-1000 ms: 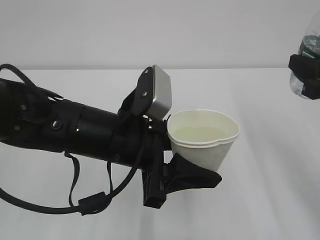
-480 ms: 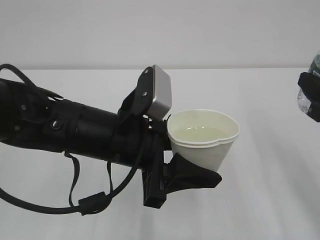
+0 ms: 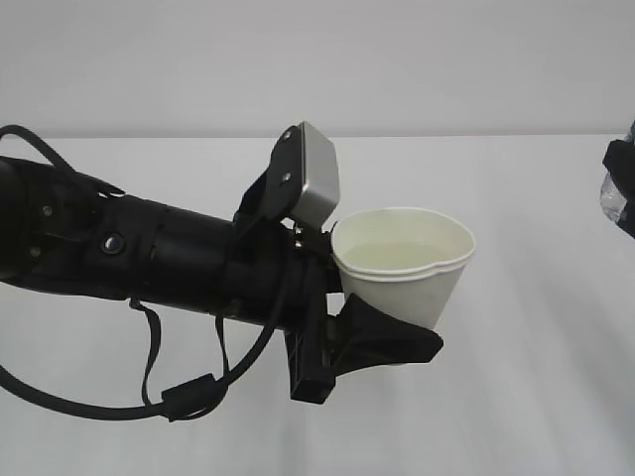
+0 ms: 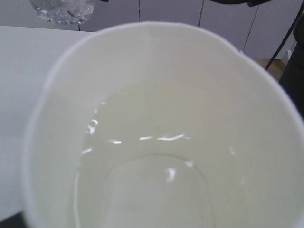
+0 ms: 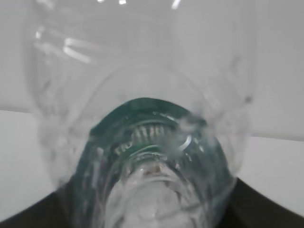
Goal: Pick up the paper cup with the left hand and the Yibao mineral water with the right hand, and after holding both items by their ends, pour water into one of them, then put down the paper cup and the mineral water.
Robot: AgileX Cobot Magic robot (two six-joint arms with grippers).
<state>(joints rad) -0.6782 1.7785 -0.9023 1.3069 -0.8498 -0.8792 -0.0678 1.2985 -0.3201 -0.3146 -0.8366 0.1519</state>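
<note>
- Bottle [image 3: 620, 188] w/ right gripper [image 3: 623, 193] has slid further toward the right edge of the exterior view vs a sec ago; now only a sliver shows, well apart from the cup [image 3: 405, 266].
- Cup has barely shifted, just a slight lift/tilt w/ the left arm; upright, off the table [image 3: 536, 397].
- Water sits in the cup [image 4: 156, 156], surface glinting in the left wrist view, so pouring looks done; prob. what's left is setting both down.
- Left gripper [image 3: 342, 297]: jaws roughly half open, clamped on the cup's side wall; lower black finger [image 3: 392, 342] sits under/against the cup, wall dented a bit at the rim.
- Right gripper: jaws abt half open too, closed round the bottle [image 5: 142, 142]; right wrist view looks along the clear body at the green label, dark finger edges low at both corners.
- Risk: cup is full-ish and squeezed, so lower it gently, keep it level.
</note>
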